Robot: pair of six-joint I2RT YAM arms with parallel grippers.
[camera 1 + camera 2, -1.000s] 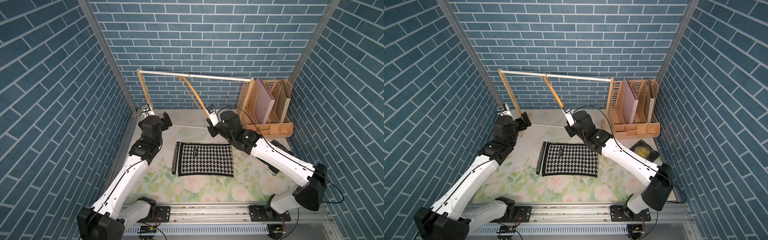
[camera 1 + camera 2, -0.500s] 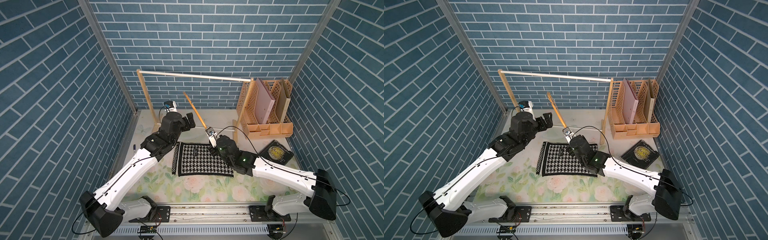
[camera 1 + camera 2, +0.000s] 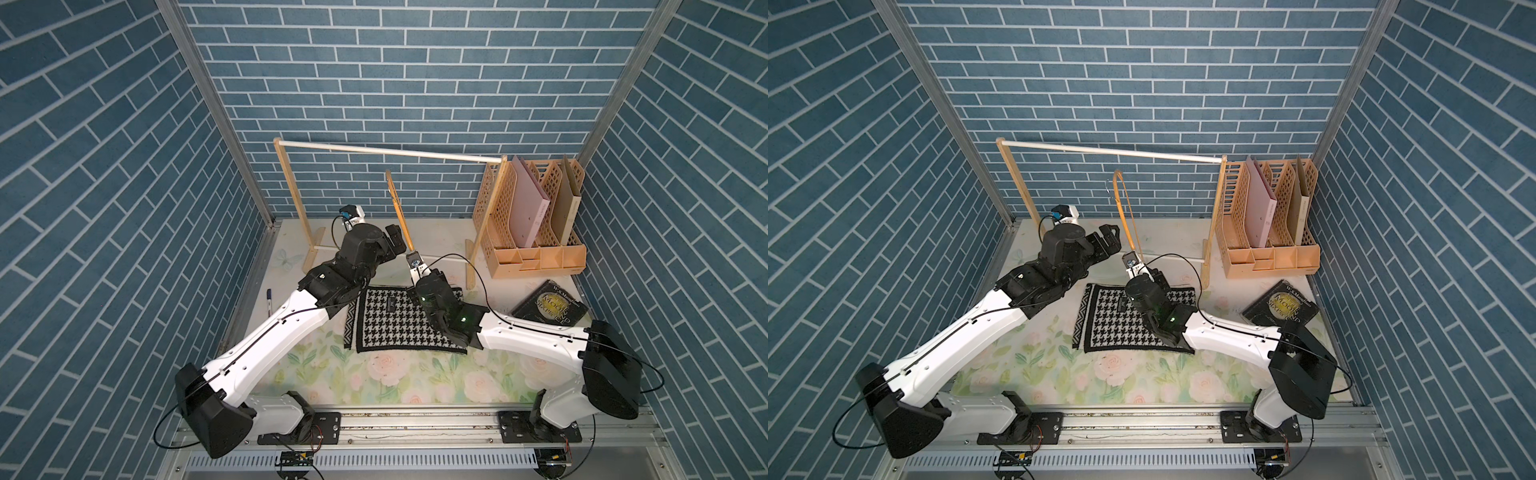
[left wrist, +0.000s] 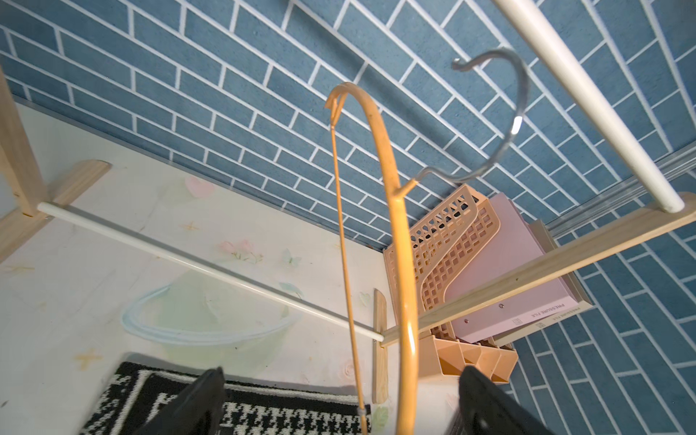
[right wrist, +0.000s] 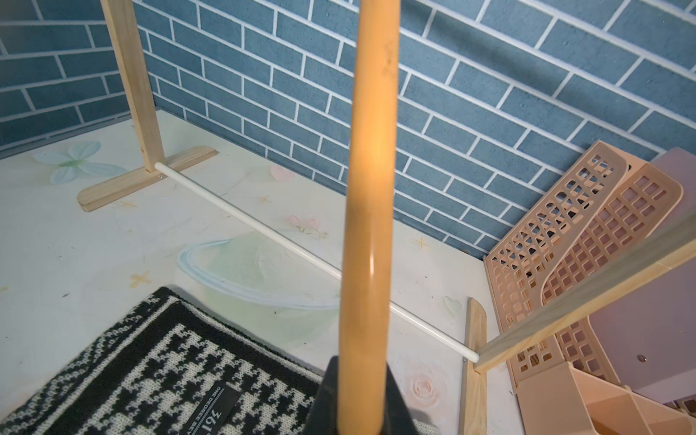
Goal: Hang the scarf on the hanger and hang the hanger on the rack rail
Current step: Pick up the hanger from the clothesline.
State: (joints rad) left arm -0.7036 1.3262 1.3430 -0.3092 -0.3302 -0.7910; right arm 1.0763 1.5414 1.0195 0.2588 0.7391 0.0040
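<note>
The floral-printed bench (image 3: 395,386) and the pale wooden rail rack (image 3: 390,152) with its white rod stand as before. The black-and-white houndstooth knit scarf (image 3: 390,328) lies flat in the same spot mid-bench, zigzag end toward the left arm, its far right part covered by the right arm's wrist in both top views. The arms are what changed. A second ago the white-and-black left arm (image 3: 282,332) was drawn back by the rack's left post and the matching right arm (image 3: 532,345) reached up to the rail; now both lean in over the scarf's far edge. The slim orange-tan wooden hanger (image 3: 397,208) hung on the rod a second ago. It is now off the rod, held on end below the rail and steeper than half a second ago, its grey metal hook (image 4: 506,120) near the rod but apart from it. The right pincer (image 5: 359,395) is clamped narrow on the hanger's lower end, the curved shoulder rising straight out of its jaws. The left pincer (image 3: 1116,239) has moved in beside the hanger since half a second ago and is spread wide. Its dark fingers (image 4: 203,399) stand either side of the thin bar and shoulder, with gaps to the wood in the left wrist view.
</note>
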